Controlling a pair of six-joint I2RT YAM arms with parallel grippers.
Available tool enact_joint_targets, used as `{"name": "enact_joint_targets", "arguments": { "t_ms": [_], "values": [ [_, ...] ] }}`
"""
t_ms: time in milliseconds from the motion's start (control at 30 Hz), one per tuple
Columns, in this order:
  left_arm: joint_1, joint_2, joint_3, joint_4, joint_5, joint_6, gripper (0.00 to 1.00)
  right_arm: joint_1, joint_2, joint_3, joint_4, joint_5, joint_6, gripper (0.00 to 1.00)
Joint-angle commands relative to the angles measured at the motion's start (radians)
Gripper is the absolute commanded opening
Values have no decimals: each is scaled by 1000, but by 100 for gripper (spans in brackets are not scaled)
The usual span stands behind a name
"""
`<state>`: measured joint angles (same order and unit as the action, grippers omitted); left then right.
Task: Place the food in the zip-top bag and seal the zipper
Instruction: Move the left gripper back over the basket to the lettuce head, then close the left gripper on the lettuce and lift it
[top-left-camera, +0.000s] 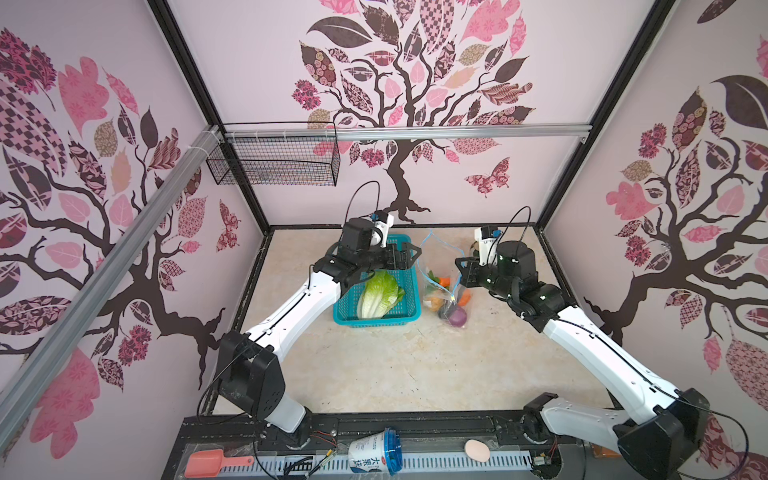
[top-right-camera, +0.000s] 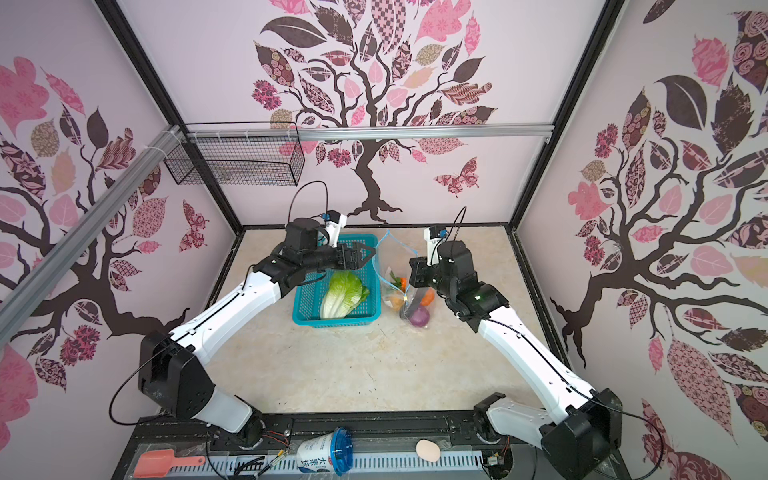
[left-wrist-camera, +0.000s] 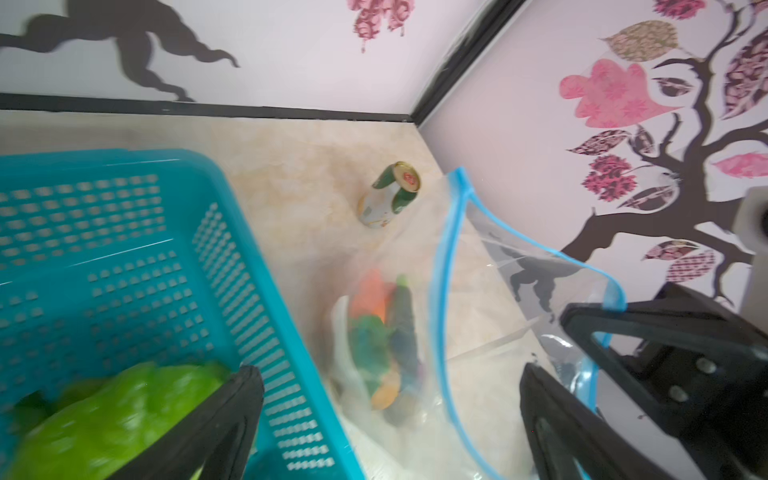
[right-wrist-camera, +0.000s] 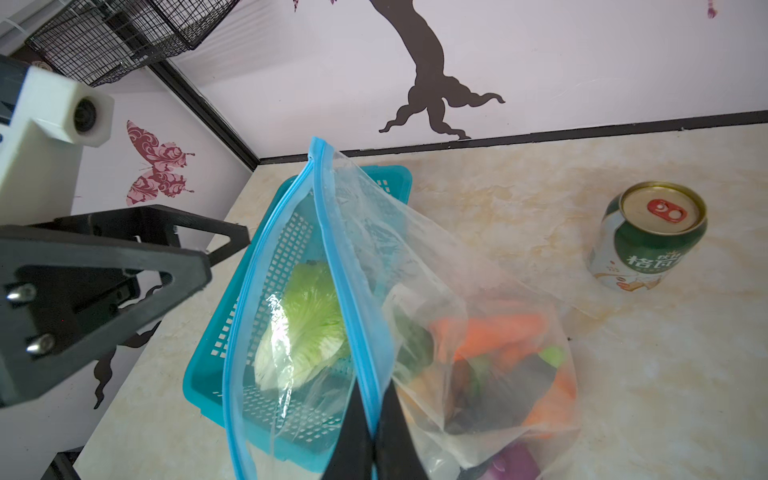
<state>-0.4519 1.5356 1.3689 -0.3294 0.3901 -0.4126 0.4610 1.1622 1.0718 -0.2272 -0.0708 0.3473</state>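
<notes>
The zip-top bag (top-left-camera: 441, 266) (top-right-camera: 395, 266) stands with its mouth wide beside the basket. It holds small food: a purple onion (top-left-camera: 456, 319), a carrot (top-left-camera: 466, 296) and green and dark pieces. My right gripper (right-wrist-camera: 374, 401) (top-left-camera: 462, 272) is shut on the far side of the blue zipper (right-wrist-camera: 332, 249), holding the mouth up. A yellow slider (top-left-camera: 452, 297) sits low on the strip. The napa cabbage (top-left-camera: 379, 295) (right-wrist-camera: 305, 328) lies in the basket. My left gripper (left-wrist-camera: 390, 376) (top-left-camera: 411, 252) is open and empty, in the air above the basket, beside the bag's near zipper edge (left-wrist-camera: 442, 291).
The teal basket (top-left-camera: 340, 309) (left-wrist-camera: 124, 257) sits left of the bag. A green-white can (right-wrist-camera: 648, 237) (left-wrist-camera: 390, 195) stands behind the bag near the back wall. A wire rack (top-left-camera: 274, 162) hangs on the back left. On the front ledge lie a cup (top-left-camera: 374, 451), an egg-shaped thing (top-left-camera: 477, 450) and a pink scoop (top-left-camera: 208, 463).
</notes>
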Motion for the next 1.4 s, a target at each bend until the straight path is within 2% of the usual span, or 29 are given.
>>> {"name": "enact_joint_targets", "arguments": {
  "t_ms": [0,133,600,800,1000,1167,1367],
  "values": [
    [67,-14,48,-243,-53,151,99,-9,10,-9,31,19,-22,0],
    [133,32,22,-355,-134,198,99,-8,1,-18,31,31,-31,0],
    [152,292,47,-412,-136,283,99,-9,-21,-39,39,51,-51,0],
    [150,320,22,-346,-66,265,99,-10,-26,-46,51,45,-53,0],
    [134,387,45,-352,0,246,99,-10,-28,-50,52,42,-52,0],
    [82,415,36,-364,-36,257,98,-10,-33,-52,57,51,-53,0],
    [68,458,44,-368,-71,261,99,-10,-33,-56,59,52,-53,0]
  ]
}}
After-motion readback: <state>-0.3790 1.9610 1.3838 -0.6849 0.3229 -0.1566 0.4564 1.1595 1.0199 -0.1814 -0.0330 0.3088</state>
